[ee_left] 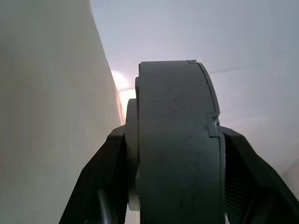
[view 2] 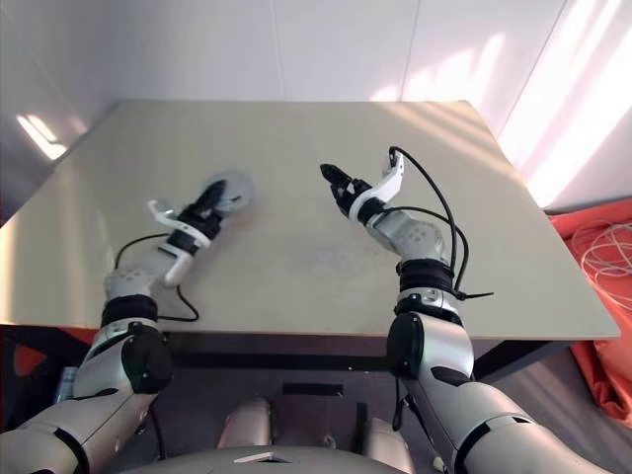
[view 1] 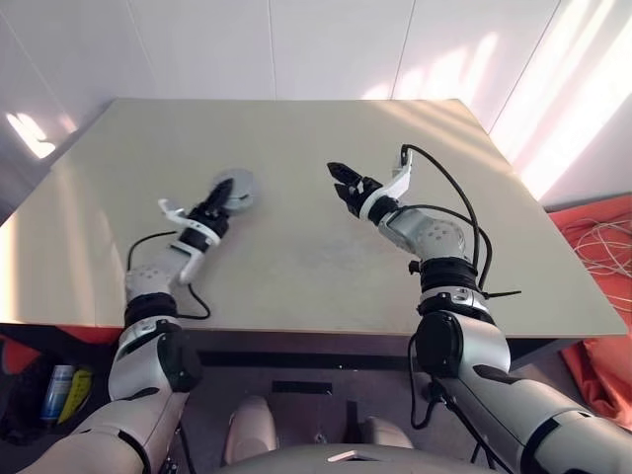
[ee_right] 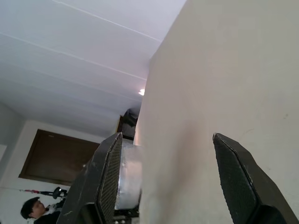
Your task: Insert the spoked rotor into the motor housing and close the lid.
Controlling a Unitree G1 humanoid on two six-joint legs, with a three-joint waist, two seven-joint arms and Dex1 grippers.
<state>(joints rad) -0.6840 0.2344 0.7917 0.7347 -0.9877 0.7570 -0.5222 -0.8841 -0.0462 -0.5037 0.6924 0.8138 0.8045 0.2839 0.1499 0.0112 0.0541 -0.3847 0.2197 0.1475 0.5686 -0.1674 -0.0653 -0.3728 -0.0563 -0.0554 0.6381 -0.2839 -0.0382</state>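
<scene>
Left end effector (view 1: pixel 219 203) gripping housing (view 1: pixel 235 189)

Table (view 1: pixel 296 247): we see a bare beige top with a dark front edge, sunlit in streaks at the far corners.
Wall (view 1: pixel 296 49): we note white panels with thin seams behind the table, bright light bands on the right.
Orange cloth (view 1: pixel 602 286): we see it on the floor to the right of the table, with a tangle of pale cord (view 1: pixel 607 242) lying on it.
Can (view 1: pixel 57 380): we see one under the table's left end, beside something yellow; we cannot tell what.
Person (ee_right: pixel 32 210): we see a dark-haired head in the right wrist view, near a dark brown panel (ee_right: pixel 56 161).
</scene>
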